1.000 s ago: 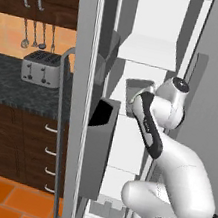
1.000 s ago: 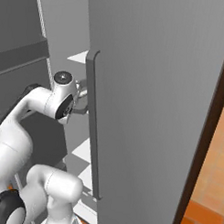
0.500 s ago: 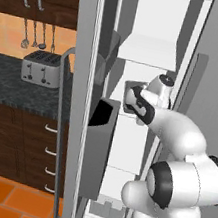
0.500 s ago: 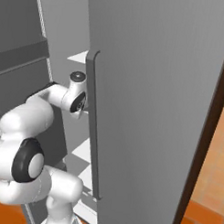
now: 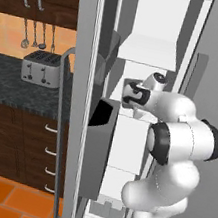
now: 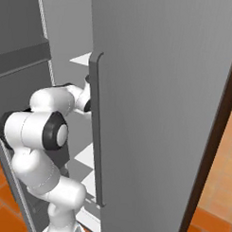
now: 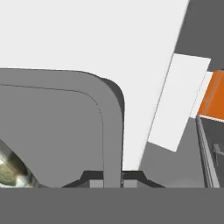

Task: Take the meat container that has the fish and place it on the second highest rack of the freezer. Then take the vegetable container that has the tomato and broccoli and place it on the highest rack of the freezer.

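The meat container [image 7: 52, 131] is a grey tray with a rounded rim, low in the hand view. A bit of the silvery fish [image 7: 11, 168] lies in it at the lower left. My gripper [image 7: 113, 176] is shut on the tray's rim. In the left base view the gripper [image 5: 127, 92] reaches into the open freezer [image 5: 162, 19]. It is below the highest rack [image 5: 149, 52] and just above the second highest rack [image 5: 126, 112]. The vegetable container with the tomato and broccoli is out of view.
The freezer's left door [image 5: 81, 75] stands open with a dark bin [image 5: 102, 116] and a bar handle [image 5: 57, 122]. The right door [image 6: 156, 114] hides most of the hand in the right base view. A toaster [image 5: 41, 66] sits on the dark counter [image 5: 13, 89] to the left.
The arm has unfolded, with its elbow lifted away from the camera. The hand has carried the tray deeper into the freezer. The jaws stay shut on the rim.
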Available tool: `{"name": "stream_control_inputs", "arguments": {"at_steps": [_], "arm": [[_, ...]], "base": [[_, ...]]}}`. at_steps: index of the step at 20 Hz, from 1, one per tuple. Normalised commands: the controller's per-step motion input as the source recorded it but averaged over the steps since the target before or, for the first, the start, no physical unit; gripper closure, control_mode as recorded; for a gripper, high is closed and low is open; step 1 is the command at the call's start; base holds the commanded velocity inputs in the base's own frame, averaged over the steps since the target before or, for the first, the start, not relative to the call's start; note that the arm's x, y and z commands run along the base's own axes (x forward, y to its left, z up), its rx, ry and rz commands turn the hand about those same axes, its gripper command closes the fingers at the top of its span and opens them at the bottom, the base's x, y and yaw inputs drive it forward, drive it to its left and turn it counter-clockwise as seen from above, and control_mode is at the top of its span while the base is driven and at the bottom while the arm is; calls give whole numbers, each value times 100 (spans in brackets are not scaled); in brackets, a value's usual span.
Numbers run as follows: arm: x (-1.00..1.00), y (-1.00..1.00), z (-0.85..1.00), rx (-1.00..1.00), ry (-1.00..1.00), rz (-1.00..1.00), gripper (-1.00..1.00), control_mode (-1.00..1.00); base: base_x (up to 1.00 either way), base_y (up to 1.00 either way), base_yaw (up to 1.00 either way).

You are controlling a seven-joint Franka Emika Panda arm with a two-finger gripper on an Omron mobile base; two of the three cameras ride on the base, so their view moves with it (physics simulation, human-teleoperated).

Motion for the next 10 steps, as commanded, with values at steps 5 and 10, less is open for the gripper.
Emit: {"name": "stream_control_inputs", "arguments": {"at_steps": [5, 10], "arm": [[83, -2, -30, 0, 0, -5, 100, -100], [60, -6, -45, 0, 2, -3, 100, -100]], "base": [[0, 0, 0], [0, 0, 0]]}}
